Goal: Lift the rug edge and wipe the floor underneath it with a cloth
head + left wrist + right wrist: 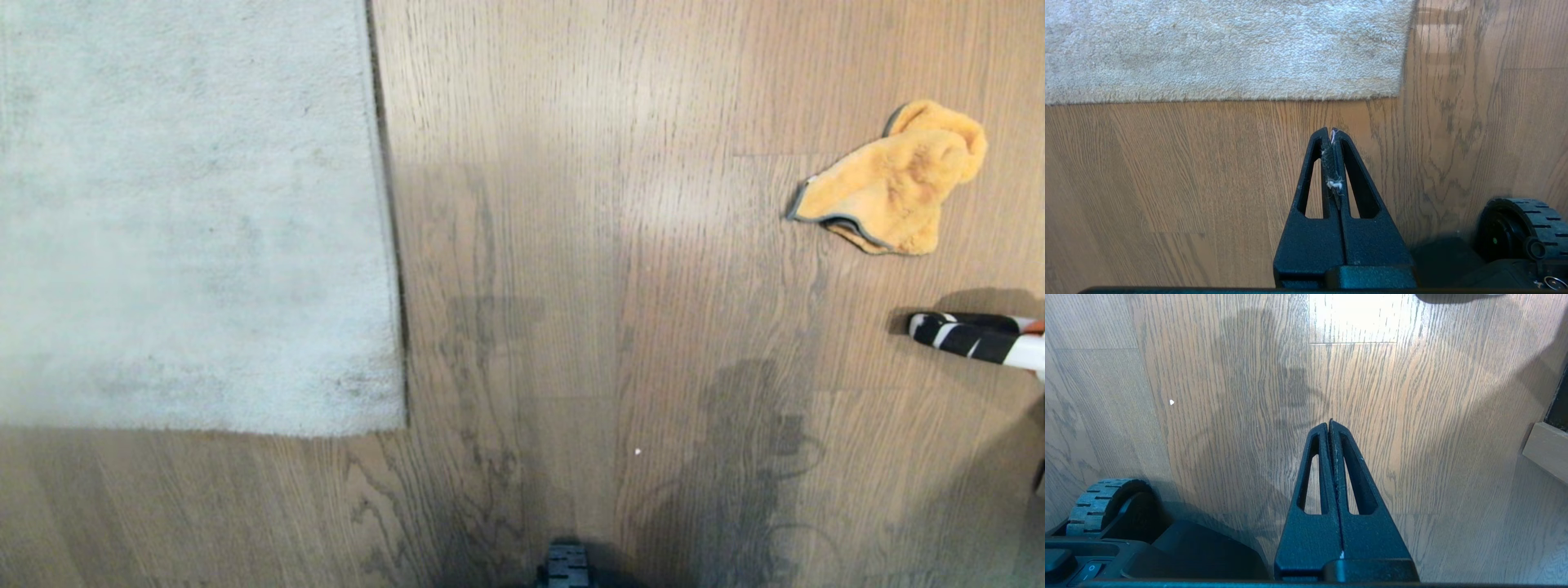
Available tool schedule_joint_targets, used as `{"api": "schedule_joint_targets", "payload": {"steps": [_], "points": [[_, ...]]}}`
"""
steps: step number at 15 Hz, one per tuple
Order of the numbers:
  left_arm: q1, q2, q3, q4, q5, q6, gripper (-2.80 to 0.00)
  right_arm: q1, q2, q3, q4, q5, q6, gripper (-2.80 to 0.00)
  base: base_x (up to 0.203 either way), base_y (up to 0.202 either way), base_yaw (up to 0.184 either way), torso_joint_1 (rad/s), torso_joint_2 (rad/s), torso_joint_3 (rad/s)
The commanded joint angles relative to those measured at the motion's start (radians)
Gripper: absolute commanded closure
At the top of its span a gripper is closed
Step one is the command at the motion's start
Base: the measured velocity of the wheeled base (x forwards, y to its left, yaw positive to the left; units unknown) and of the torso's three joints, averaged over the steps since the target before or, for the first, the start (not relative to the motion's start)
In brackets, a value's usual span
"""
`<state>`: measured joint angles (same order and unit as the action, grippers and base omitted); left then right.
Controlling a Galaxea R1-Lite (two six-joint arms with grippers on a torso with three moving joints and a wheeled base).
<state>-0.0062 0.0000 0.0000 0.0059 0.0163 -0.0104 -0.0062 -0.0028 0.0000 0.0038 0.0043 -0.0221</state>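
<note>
A pale grey-beige short-pile rug lies flat on brown oak-look wooden planks, its rug edge (390, 245) running straight down to a square corner on the robot's left, with the floor (571, 245) bare beside it. Well apart, on the robot's far right, a small fluffy orange-yellow plush cloth (894, 184) sits crumpled on the planks, near a black-and-white striped object (976, 336) that pokes in from the side.

Neither of the 2 arms shows in the head view. The left wrist view finds the left gripper (1331, 132), black and tapered, hanging over bare planks just short of the rug's near border, fingers (1312, 179) pressed together on nothing but stray lint. The right gripper (1329, 424) likewise hangs over bare floor, fingers together and empty, beside one ridged black wheel (1096, 504) of the base.

By the look of things nothing has begun: rug down, cloth untouched. A sound start would likely send the left gripper to the corner, jaws parted, to pinch the thin binding rather than the pile and peel it back far enough to bare the planks, while the right gripper takes the cloth by a thick fold so it wipes flat.
</note>
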Motion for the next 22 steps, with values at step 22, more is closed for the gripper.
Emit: {"api": "schedule_joint_targets", "payload": {"steps": [22], "points": [[0.0,0.0,0.0,0.0,0.001,-0.008,0.0,0.0,0.003,0.0,-0.001,0.0,-0.001,0.0,0.0,0.0,0.0,0.0,0.0,0.033]]}}
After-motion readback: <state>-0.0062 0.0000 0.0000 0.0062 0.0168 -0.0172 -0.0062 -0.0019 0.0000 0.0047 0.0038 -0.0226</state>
